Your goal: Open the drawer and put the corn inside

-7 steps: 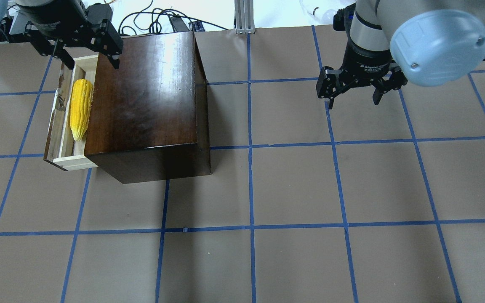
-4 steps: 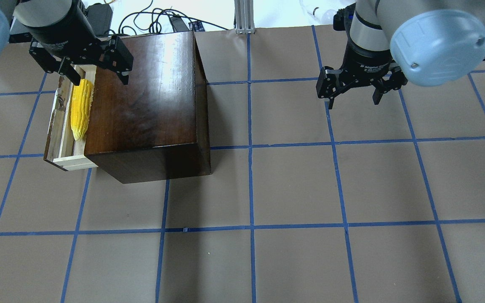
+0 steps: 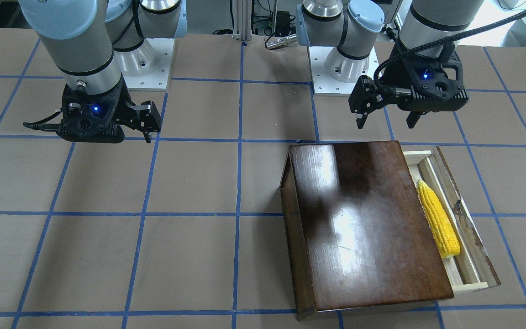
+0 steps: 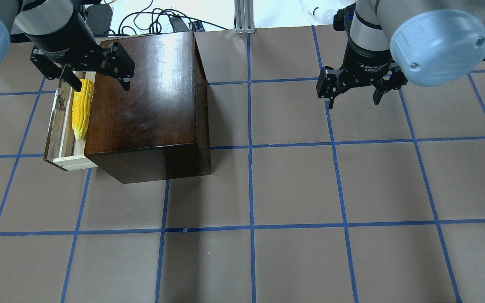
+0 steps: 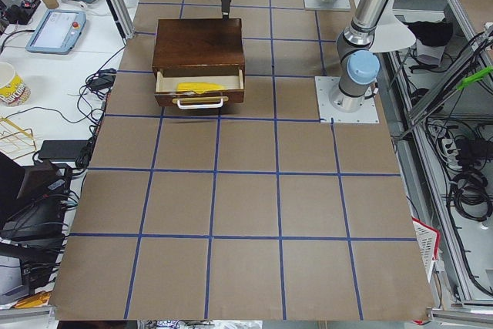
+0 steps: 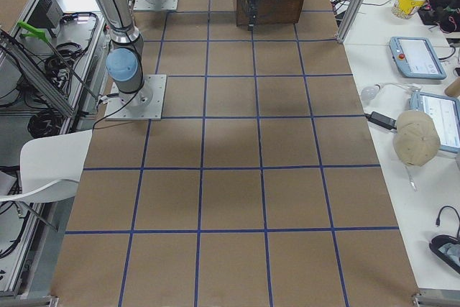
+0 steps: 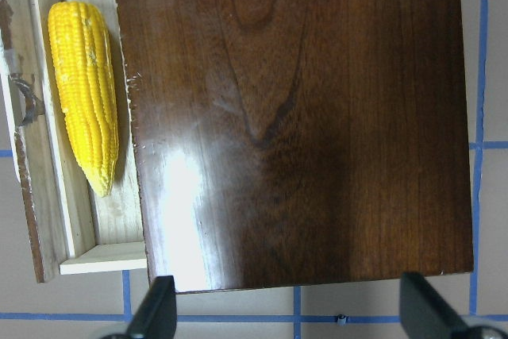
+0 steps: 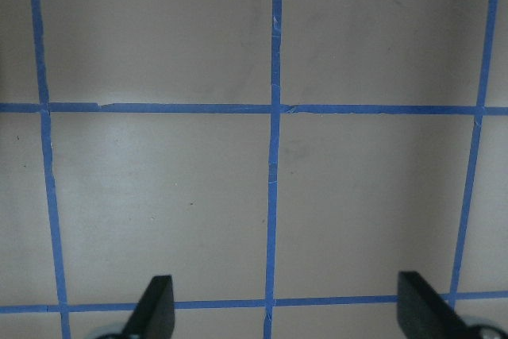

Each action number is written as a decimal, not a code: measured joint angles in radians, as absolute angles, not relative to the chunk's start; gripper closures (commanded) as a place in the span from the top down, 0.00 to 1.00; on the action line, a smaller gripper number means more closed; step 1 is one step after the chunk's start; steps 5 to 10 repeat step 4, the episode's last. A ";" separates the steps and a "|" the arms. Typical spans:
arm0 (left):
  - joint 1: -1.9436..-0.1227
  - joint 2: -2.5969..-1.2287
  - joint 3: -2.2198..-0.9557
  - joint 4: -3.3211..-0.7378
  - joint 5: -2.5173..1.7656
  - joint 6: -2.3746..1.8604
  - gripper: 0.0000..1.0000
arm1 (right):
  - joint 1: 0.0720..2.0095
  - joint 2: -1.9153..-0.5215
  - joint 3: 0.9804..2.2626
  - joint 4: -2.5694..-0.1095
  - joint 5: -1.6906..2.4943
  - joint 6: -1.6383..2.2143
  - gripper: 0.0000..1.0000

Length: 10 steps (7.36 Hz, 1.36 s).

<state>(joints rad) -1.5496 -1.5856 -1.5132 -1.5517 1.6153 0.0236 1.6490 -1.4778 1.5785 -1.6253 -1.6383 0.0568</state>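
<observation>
Brown paper-covered table (image 4: 293,185), blue tape grid (image 4: 251,185) — cluttered side bench (image 5: 54,67) alongside

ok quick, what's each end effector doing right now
Left end effector: open, holding nothing.
Right end effector: open, holding nothing.

Overhead: the left gripper (image 4: 99,83) covers the corn's (image 4: 80,110) blunt end and the drawer's (image 4: 59,128) far corner. The drawer's rear lies hidden inside the box (image 4: 150,97). Right-end view: box cropped at top.
</observation>
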 measured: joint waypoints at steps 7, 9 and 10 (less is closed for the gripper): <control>-1.551 -1.579 -1.511 -1.553 1.610 0.023 1.00 | 1.649 -1.478 1.578 -1.625 -1.638 0.057 1.00; -1.551 -1.579 -1.511 -1.553 1.610 0.023 1.00 | 1.649 -1.478 1.578 -1.625 -1.638 0.057 1.00; -1.551 -1.579 -1.511 -1.553 1.610 0.023 1.00 | 1.649 -1.478 1.578 -1.625 -1.638 0.057 1.00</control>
